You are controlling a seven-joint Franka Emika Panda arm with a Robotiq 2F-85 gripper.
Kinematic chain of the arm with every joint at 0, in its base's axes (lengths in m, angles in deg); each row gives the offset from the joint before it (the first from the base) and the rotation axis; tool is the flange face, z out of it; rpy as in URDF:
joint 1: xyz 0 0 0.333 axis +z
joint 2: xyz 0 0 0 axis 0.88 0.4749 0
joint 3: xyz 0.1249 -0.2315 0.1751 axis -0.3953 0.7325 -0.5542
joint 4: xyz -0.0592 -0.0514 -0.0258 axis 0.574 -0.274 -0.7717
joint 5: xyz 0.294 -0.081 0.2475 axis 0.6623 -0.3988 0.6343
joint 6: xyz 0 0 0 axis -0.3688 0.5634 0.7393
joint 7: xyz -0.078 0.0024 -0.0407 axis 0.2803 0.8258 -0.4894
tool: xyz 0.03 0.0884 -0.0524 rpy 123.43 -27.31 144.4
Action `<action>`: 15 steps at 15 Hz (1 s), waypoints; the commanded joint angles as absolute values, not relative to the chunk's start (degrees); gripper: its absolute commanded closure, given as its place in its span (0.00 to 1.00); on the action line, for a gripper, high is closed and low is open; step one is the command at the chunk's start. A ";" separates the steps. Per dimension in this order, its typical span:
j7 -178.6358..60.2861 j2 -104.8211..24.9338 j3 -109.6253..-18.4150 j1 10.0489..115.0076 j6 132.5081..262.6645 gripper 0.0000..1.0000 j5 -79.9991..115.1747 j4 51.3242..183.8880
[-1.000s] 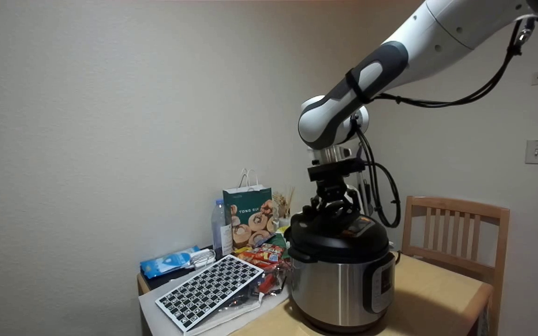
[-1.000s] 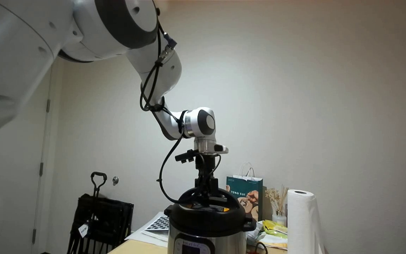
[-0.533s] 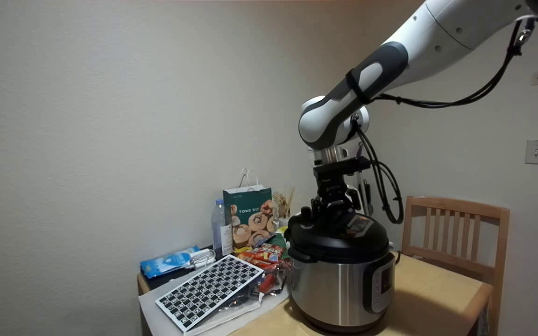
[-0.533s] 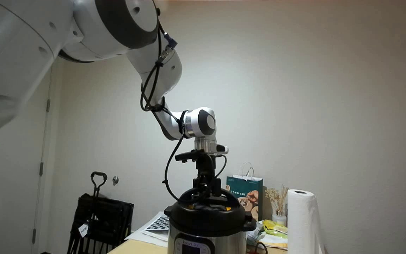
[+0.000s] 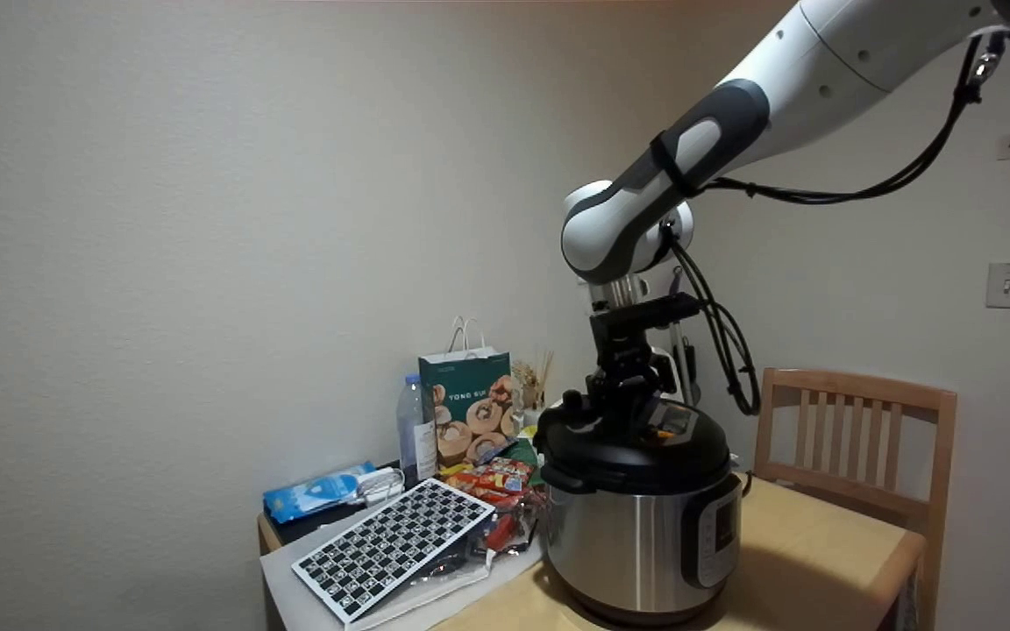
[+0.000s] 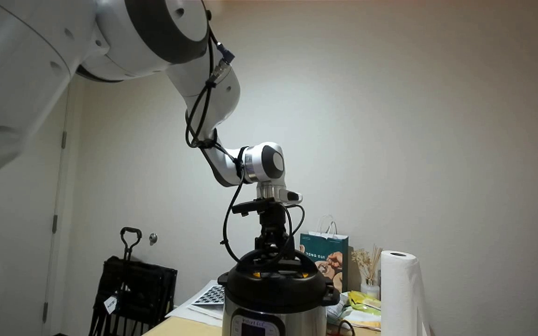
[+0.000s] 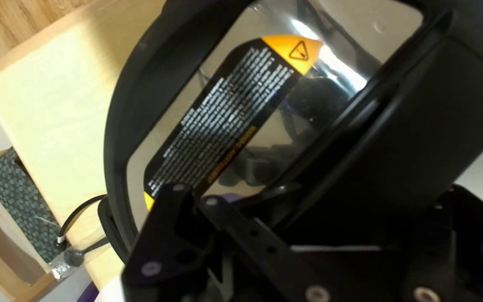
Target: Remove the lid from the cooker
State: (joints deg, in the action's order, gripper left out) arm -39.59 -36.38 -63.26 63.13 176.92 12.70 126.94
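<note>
Black domed lid (image 5: 645, 464), level on the cooker (image 5: 623, 552), mirror-bright top panel (image 7: 371, 37), orange-tipped label (image 7: 229, 113), gripper (image 6: 276, 255) right at the handle (image 7: 417, 142), clenched or released, can't tell!

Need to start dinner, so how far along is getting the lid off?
Done: the tool is right at the lid handle, though whether it has closed on it can't be told. In hand: probably a twist, since the black cable has swung slightly in both exterior views over the last second. Left: lifting, as the lid still sits on the cooker.
</note>
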 commanded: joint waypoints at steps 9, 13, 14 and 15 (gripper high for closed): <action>-46.55 -36.21 -63.41 62.71 176.74 0.75 12.65 126.61; -55.98 -36.03 -63.83 61.61 180.55 0.99 10.20 127.36; -56.15 -35.83 -63.78 61.48 180.27 1.00 10.17 127.12; -56.39 -35.31 -63.66 61.29 179.69 1.00 10.03 126.49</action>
State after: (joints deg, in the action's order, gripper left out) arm -48.26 -36.27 -63.33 62.64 177.30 12.25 126.85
